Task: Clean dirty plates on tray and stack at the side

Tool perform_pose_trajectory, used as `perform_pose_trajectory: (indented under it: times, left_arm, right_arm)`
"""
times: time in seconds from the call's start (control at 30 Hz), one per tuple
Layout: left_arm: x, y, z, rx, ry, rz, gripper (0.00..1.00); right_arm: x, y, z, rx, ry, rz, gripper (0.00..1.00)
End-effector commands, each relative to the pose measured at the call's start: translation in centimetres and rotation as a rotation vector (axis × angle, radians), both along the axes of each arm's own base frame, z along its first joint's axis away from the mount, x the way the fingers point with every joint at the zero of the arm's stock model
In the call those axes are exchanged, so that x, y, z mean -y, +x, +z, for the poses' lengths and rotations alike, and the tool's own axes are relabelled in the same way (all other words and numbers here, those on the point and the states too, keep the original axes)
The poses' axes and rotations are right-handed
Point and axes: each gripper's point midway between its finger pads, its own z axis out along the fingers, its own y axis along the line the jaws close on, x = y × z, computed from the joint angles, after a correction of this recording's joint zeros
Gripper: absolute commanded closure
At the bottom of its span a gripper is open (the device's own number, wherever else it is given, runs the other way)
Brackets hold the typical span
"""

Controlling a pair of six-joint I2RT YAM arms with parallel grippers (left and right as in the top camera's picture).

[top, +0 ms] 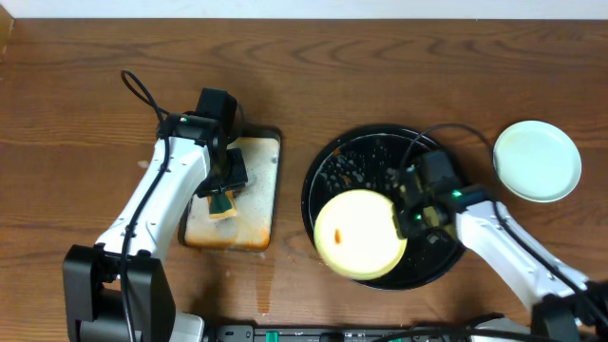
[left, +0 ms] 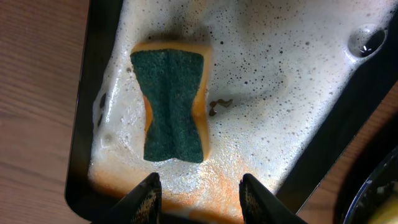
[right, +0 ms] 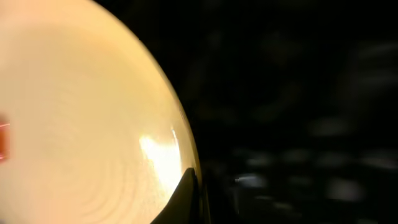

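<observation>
The brown wood surface (top: 399, 76) carries a big round black tray (top: 328, 163), wet and flecked with suds, and to its left a rectangular metal pan (top: 258, 185) full of foam. A pale yellow plate (top: 359, 235) with a small orange smear (top: 338, 235) sits over the tray's near-left part, with the right fingers (right: 186, 194) pinched shut on its rim. A mint plate (top: 537, 160) lies on bare wood near the tray's right. In the pan lies a green-topped sponge (left: 174, 106), and the left fingers (left: 146, 198) hang spread apart just over it, holding nothing.
</observation>
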Motion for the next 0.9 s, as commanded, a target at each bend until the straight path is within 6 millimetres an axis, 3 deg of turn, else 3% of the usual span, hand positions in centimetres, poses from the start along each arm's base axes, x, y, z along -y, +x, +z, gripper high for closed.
perform_pose_trajectory:
  times: [0.0,0.1,0.2,0.63,0.67,0.7,0.73,0.87]
  left_arm:
    - [-0.1,-0.1,0.5,0.013,-0.002,-0.002,0.57]
    - [-0.1,-0.1,0.5,0.013,-0.002,-0.002,0.58]
    - [-0.1,-0.1,0.5,0.013,-0.002,-0.002,0.57]
    - [-0.1,-0.1,0.5,0.013,-0.002,-0.002,0.5]
    - [-0.1,-0.1,0.5,0.013,-0.002,-0.002,0.5]
    - [-0.1,-0.1,0.5,0.013,-0.002,-0.002,0.5]
    - [-0.1,-0.1,0.5,0.013,-0.002,-0.002,0.49]
    - [-0.1,-0.1,0.5,0.013,-0.002,-0.002,0.49]
  right_arm:
    - [4.1,3.2,2.2,0.147,-0.138,-0.235,0.99]
    - [5.3,5.0,2.9,0.235,-0.194,-0.263,0.99]
    - [4.8,6.1,3.1,0.279,-0.196,-0.206,0.99]
    - [4.7,6.2,0.3,0.225,-0.262,-0.064,0.99]
    - [4.7,6.3,0.3,0.23,-0.261,-0.066,0.79]
    - [4.6,6.4,0.4,0.235,-0.256,-0.071,0.47]
    - [4.7,6.4,0.4,0.234,-0.251,-0.089,0.37]
    - [4.9,5.4,0.0,0.183,-0.232,-0.168,0.43]
